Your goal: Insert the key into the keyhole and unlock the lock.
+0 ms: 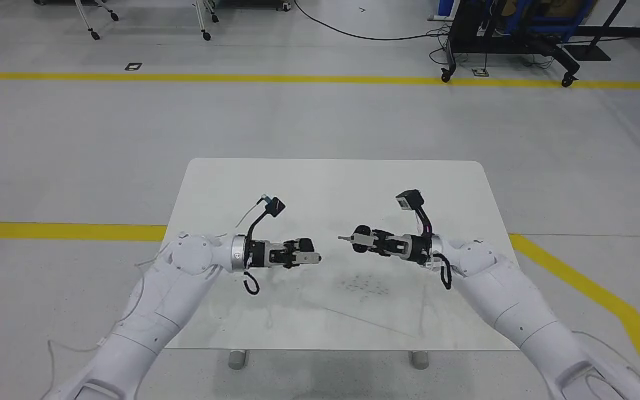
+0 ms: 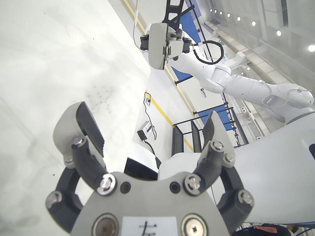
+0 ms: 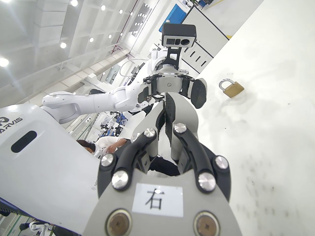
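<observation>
padlock [image 3: 232, 88]: brass, rigid, probably hefty and slick; grip body flanks
left hand [image 2: 145, 112]: spread wide
right hand [image 3: 165, 101]: pinched closed

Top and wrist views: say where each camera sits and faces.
Top view: above the arms, looking down at the table; left gripper faces right gripper.
Left wrist view: on that wrist, past its open fingers toward the right gripper.
Right wrist view: likewise, past shut fingers toward the left gripper and padlock.
Shared: both grippers, table.

Brassy metal lock [image 3: 233, 90], glossy silvery shackle [image 3: 221, 83]; smooth, matt, smudged white table [image 3: 270, 50].
</observation>
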Available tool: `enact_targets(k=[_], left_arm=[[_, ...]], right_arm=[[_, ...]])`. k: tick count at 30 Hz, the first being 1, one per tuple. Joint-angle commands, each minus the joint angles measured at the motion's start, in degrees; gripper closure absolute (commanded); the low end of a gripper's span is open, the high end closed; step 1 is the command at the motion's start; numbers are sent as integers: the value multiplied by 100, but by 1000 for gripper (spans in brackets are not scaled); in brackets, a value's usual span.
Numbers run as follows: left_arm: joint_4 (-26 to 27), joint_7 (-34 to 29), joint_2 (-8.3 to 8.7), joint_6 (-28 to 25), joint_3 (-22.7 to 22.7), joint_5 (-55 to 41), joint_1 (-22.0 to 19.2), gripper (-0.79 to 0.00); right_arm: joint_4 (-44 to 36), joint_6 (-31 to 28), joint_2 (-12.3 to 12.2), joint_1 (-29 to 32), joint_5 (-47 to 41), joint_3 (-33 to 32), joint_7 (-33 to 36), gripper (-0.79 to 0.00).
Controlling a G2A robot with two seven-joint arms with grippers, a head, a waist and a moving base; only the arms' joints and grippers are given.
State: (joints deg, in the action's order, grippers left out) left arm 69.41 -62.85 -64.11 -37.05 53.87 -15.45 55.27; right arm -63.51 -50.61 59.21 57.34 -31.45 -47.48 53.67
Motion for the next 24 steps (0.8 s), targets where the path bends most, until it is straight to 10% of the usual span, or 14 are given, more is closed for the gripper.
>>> enact_targets(k=[1,12,21,24], left_arm=[[310,521,79,10,170,1631,131,-785],[2868,1538,568,1272,1431,5377,1994,-785],[3071,1777,635,1954,1657,6265,2388,-785],[2838,1882,587,2318,1466,6552,2211,-616]], right_arm=[[0,0,0,0,0,0,0,0],[0,0,0,0,0,0,0,0],[0,0,0,0,0,0,0,0],[0,0,0,0,0,0,0,0]])
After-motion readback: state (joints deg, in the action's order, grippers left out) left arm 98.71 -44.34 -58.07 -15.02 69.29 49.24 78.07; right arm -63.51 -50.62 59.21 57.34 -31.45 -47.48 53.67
